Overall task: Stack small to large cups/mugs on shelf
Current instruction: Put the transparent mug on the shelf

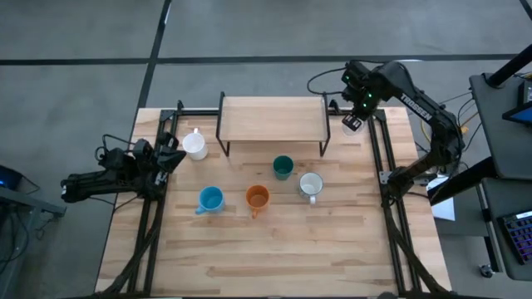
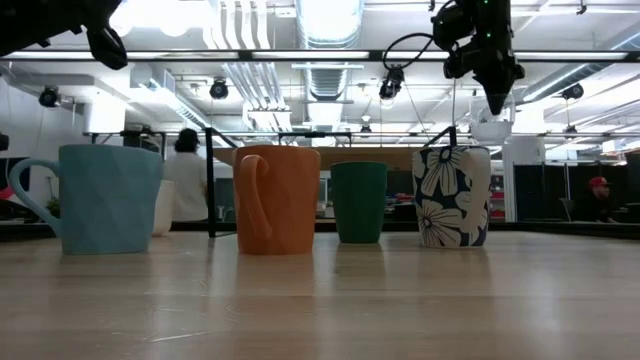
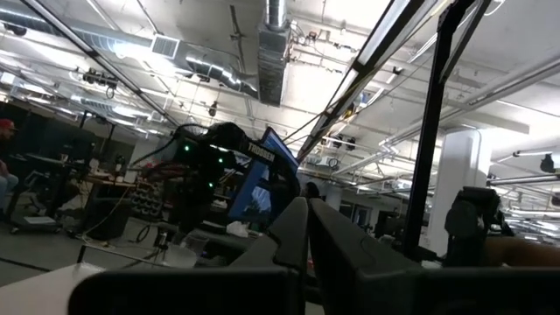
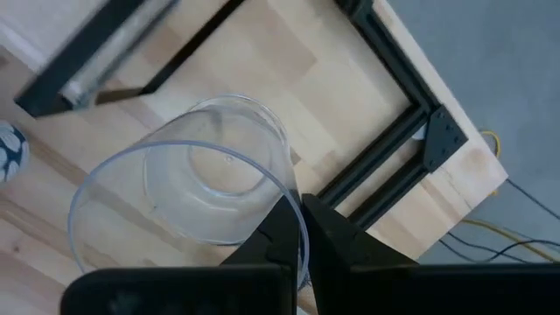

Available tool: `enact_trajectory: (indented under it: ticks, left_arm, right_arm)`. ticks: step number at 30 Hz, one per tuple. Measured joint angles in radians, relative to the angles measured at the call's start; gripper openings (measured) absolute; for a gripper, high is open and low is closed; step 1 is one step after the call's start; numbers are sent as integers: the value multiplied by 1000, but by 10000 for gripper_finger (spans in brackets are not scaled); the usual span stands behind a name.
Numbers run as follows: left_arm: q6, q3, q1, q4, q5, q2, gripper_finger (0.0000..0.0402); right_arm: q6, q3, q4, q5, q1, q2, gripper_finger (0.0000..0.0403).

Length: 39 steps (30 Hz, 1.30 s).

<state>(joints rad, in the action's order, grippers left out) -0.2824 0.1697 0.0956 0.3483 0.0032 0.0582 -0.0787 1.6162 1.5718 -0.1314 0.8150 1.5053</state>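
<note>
the right gripper (image 4: pixel 302 232) is closed on the rim of the clear glass (image 4: pixel 197 184), one finger inside the wall and one outside, and the glass is held raised above the far right corner of the table (image 1: pixel 274 249), just right of the shelf (image 1: pixel 272 119). the glass is judged light but brittle and slick; a pinch on the thin rim lets it swing, so a slow carry and a level set-down seem called for, and a harder squeeze could crack the wall. the shelf is seen bare, standing at the far middle of the table. in front of it four mugs are spread in a loose row: the blue mug (image 1: pixel 210 199) at the left, then the orange mug (image 1: pixel 257 198), the teal mug (image 1: pixel 283 167) nearest the shelf, and the flowered white mug (image 1: pixel 310 185) at the right. a plain white mug (image 1: pixel 194 144) stands left of the shelf. the mugs are judged stiff, heavier and glazed, best taken by the rim wall or the handle. the left gripper (image 1: pixel 170 158) is shut on nothing and waits at the left edge, beside the white mug.
</note>
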Motion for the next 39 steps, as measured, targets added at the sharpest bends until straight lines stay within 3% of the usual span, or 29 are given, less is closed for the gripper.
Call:
enact_trajectory:
  ticks: [13, 25, 39]
  left_arm:
    - [-76, -56, 0, 2, 4, 0, 0]
    - [-78, -59, 0, 36, 4, -1, 0]
    - [-78, -60, 0, 35, 5, -2, 0]
  right_arm:
    - [-11, 212, -1, 11, -9, 91, 8]
    - [-49, 449, -2, 64, -88, 237, 8]
    - [-114, 539, -1, 104, -106, 389, 8]
